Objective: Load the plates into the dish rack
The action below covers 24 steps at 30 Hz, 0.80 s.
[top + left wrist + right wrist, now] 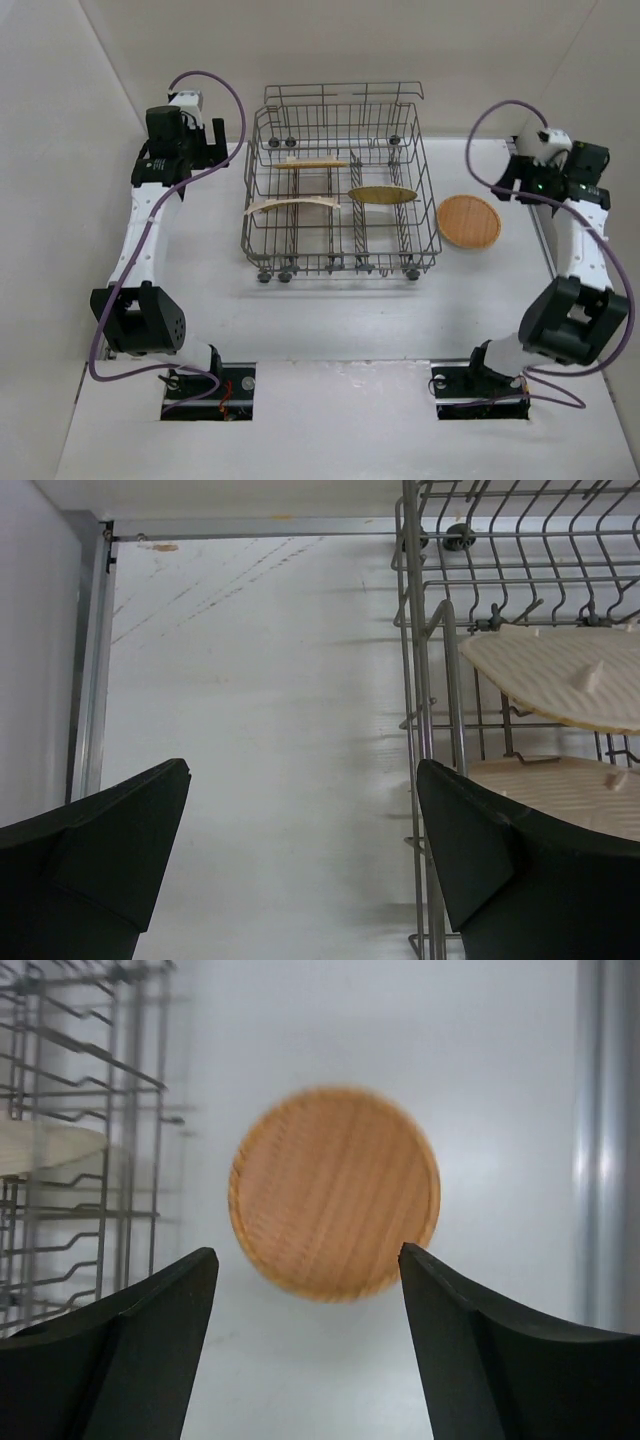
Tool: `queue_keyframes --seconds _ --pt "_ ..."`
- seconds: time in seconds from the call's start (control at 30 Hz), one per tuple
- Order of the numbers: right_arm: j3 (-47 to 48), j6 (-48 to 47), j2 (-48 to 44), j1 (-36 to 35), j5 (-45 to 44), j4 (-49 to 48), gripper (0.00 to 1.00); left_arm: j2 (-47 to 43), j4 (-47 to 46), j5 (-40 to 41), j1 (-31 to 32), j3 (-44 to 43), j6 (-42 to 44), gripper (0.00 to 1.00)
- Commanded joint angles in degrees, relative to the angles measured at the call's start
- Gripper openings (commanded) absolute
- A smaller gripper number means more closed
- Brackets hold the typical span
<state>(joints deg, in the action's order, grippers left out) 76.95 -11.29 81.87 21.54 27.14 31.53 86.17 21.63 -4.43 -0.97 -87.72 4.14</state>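
Note:
The grey wire dish rack (340,190) stands mid-table. Three plates stand on edge among its tines: a thin orange one (312,164), a pale one (295,205) and a yellow-tan one (382,194). A round orange plate (470,221) lies flat on the table right of the rack. My right gripper (513,177) hovers open just beyond it; in the right wrist view the plate (335,1192) lies ahead of the empty gripper (307,1252). My left gripper (214,143) is open and empty (303,770) beside the rack's left wall (452,660), where pale plate undersides (560,675) show.
White enclosure walls stand close on the left, back and right. A metal rail (90,660) runs along the table's left edge and another (600,1140) along its right edge. The rack's taller wire back (345,95) rises at the far side.

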Motion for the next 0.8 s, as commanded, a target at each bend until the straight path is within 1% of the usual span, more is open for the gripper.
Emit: queue_keyframes --seconds 0.0,0.03,0.17,0.3,0.4,0.43,0.57,0.7,0.77 --pt "-2.3 13.4 3.9 9.1 11.5 8.1 0.79 -2.5 -2.7 1.6 0.1 0.1 1.6 1.0" --pt "-2.7 14.4 5.1 11.1 13.2 8.5 0.77 -2.5 -2.9 1.6 0.2 0.1 1.4 1.0" --pt "-4.2 16.7 9.7 15.6 17.3 9.5 0.75 -2.1 -3.0 1.4 0.2 -0.6 1.4 1.0" --pt "-4.4 15.7 13.3 17.7 19.6 10.4 0.71 -1.5 -3.0 0.9 0.3 -1.2 1.4 1.0" --pt "-3.8 15.9 16.4 18.3 20.7 10.6 0.66 -1.4 -3.0 0.7 0.5 -1.3 1.3 1.0" --pt "-3.1 15.5 18.4 18.3 20.6 11.3 0.64 -1.3 -3.1 0.7 0.6 -1.4 1.4 1.0" --pt "-2.6 14.6 22.5 18.3 18.5 11.8 0.63 -1.0 -3.0 0.7 0.6 -2.5 1.4 1.0" --pt "-1.6 15.2 24.5 18.5 14.5 10.0 0.62 -1.4 -2.8 0.6 0.5 -2.7 1.5 1.0" --pt "-0.8 16.1 26.0 18.1 13.1 9.1 0.6 -1.4 -2.8 0.6 0.4 -2.5 1.5 1.0"
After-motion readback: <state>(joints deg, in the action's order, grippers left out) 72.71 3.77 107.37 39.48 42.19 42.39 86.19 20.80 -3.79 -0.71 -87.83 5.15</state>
